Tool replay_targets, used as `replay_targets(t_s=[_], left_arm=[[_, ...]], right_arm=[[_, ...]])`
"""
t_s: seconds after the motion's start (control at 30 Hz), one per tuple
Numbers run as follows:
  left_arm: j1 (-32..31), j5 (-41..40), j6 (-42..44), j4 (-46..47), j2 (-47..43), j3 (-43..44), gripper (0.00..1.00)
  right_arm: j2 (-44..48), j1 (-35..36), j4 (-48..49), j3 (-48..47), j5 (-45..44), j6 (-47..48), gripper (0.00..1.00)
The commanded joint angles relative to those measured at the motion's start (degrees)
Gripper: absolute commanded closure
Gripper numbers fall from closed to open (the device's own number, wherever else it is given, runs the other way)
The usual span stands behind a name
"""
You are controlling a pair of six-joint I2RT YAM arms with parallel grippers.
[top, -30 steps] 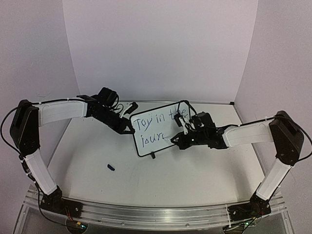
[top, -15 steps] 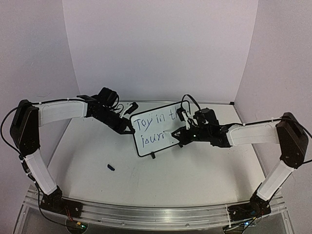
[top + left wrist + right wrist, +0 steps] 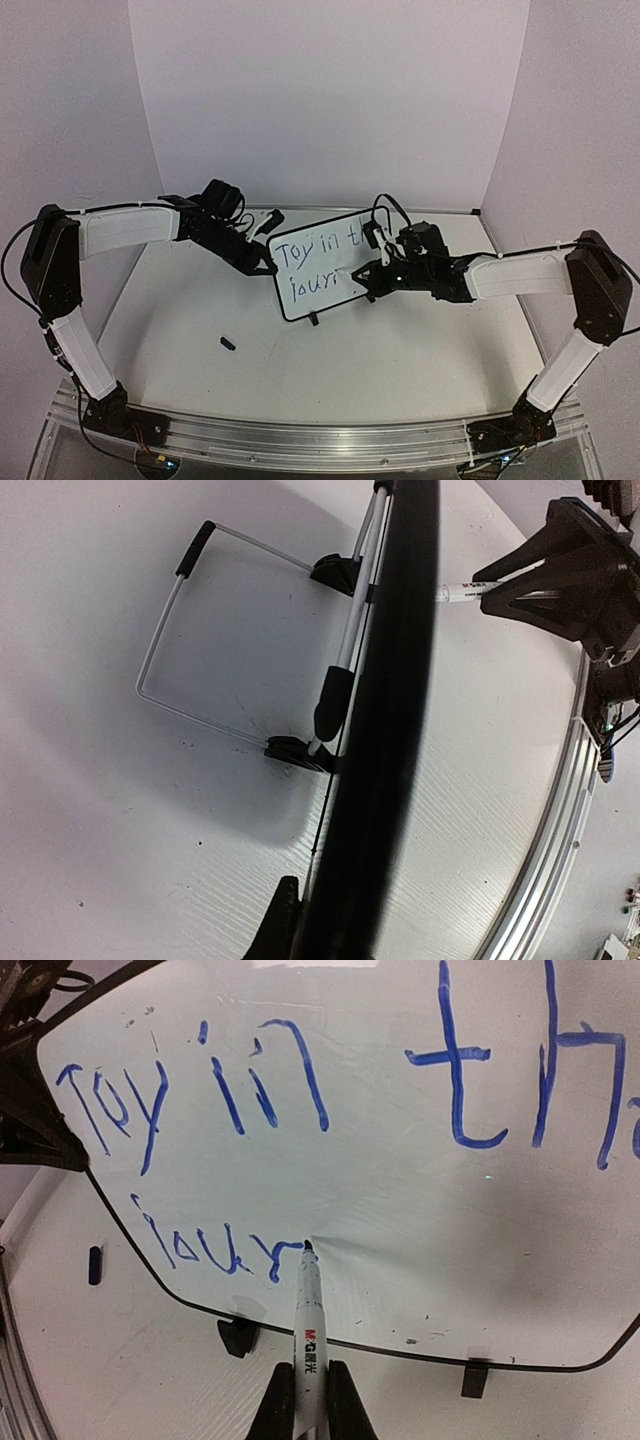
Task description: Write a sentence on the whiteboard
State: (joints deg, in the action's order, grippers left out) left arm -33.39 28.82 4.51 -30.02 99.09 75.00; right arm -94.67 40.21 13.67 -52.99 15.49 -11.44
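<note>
Right gripper (image 3: 305, 1400) is clamped on the marker (image 3: 307, 1325), whose tip touches the whiteboard (image 3: 420, 1250) just right of "jour". Left gripper (image 3: 267, 264) seems closed on the board's left edge, though that view is poor. Pressing too hard could tip the propped board back or skid the stroke. The board stands between the arms, toward the far side. The sentence (image 3: 250, 1090) is blue and uneven: "Toy in th…".

Both arms extend in toward centre, both grippers closed.
Left arm (image 3: 120, 228) has its elbow high and forearm stretched level to the right; left gripper (image 3: 266, 264) is clamped on the whiteboard (image 3: 450, 1260) edge. Right arm (image 3: 510, 275) is stretched level to the left, wrist low; right gripper (image 3: 305, 1400) pinches the marker (image 3: 308, 1330), which sticks out ahead of the fingertips.
</note>
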Motion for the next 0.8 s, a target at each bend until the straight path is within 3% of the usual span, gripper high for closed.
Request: replay_targets(t_s=[0.0,0.77], left_arm=[[-0.63,-4.70,1.35,-3.29,2.49,0.76,1.00],[-0.69,-4.69,1.40,-3.33,2.51,0.85,1.00]], right_arm=[[-1.48,-0.12,0.89,-1.65,-0.96,-0.66,1.00],[1.54,-0.11,0.48,0.80,-7.99,-1.30,1.00]])
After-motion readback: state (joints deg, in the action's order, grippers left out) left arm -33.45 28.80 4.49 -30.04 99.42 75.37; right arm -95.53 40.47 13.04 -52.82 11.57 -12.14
